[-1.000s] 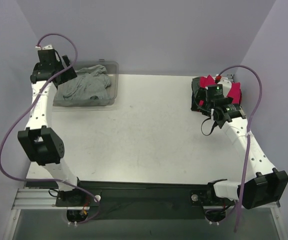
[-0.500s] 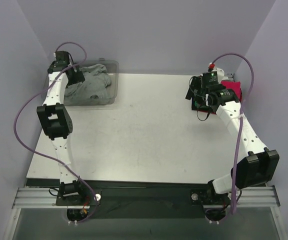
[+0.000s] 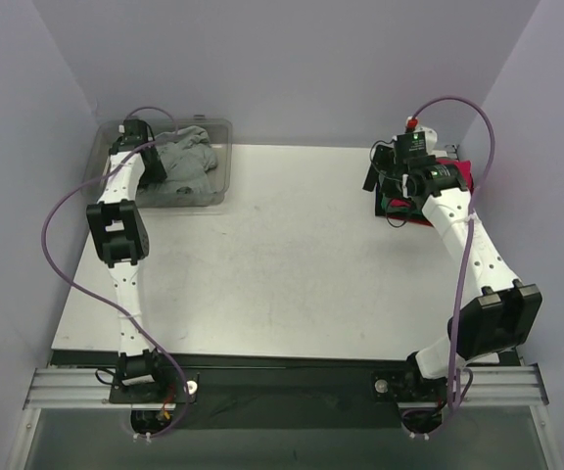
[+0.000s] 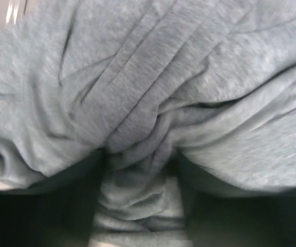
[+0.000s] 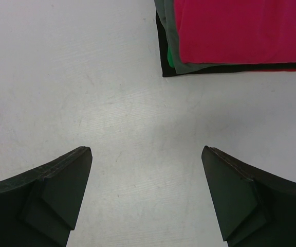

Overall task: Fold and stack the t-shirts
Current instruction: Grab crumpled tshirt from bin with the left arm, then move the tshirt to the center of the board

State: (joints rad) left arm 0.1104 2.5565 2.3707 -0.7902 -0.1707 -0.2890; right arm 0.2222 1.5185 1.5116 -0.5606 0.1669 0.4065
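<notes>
in the clear bin [image 3: 225, 164], the heather-grey t-shirt [image 4: 189, 77] was being pinched by the left gripper [image 4: 140, 172] and not yet ready for lifting out, the right gripper [image 5: 146, 167] being spread.

The grey tee [image 4: 189, 92] runs off every edge of the left wrist view, blurred. The left gripper [image 4: 139, 164] shows only as two dark smears sunk in its folds, tips hidden; whether it pinches cloth cannot be told. From above, the left arm [image 3: 117, 230] covers it. The stack [image 5: 240, 31] is cut by the top and right edges, the right gripper [image 5: 145, 152] by the bottom; from above, the right arm [image 3: 468, 245] hides most of the stack
</notes>
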